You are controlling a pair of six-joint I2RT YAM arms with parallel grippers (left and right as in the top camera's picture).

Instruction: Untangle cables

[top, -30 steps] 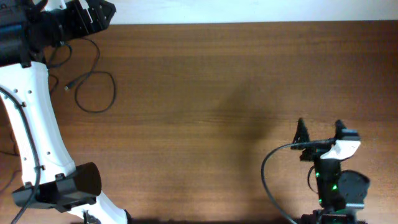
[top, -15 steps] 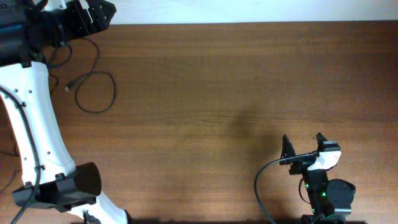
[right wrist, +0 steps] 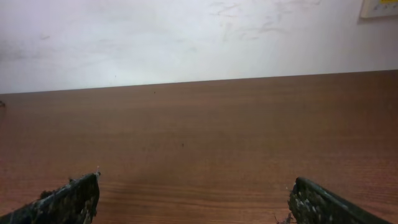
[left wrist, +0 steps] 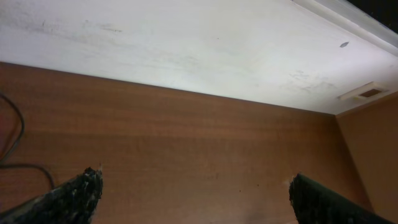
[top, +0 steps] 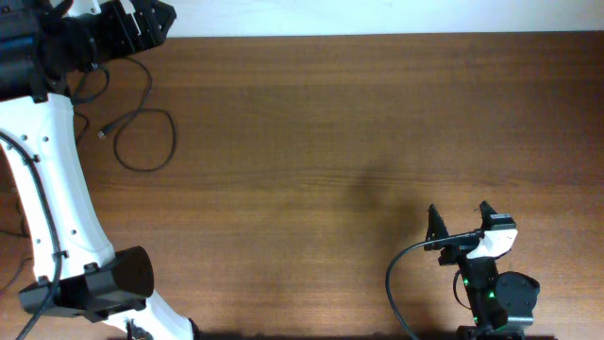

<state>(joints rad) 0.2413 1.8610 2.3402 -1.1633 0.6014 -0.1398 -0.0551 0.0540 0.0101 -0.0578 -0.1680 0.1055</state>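
Observation:
A thin black cable [top: 146, 137] lies as a loose loop at the table's far left, with a small silver-tipped plug [top: 104, 132] at its left end. A strand of it shows at the left edge of the left wrist view [left wrist: 18, 146]. My left gripper [top: 151, 19] is open and empty at the far left corner, just beyond the loop; its fingertips [left wrist: 196, 186] stand wide apart. My right gripper [top: 460, 219] is open and empty near the front right edge; its fingertips [right wrist: 196, 193] frame bare wood.
The wooden table [top: 330, 142] runs to a white wall [right wrist: 186, 37] at the back. A thicker black cable [top: 401, 274] curves from the right arm's base. The left arm's white link [top: 47, 189] spans the left side.
The right gripper drew back toward the front edge and to the left between one second ago and half a second ago, then held still. The left arm and the cable have not moved.

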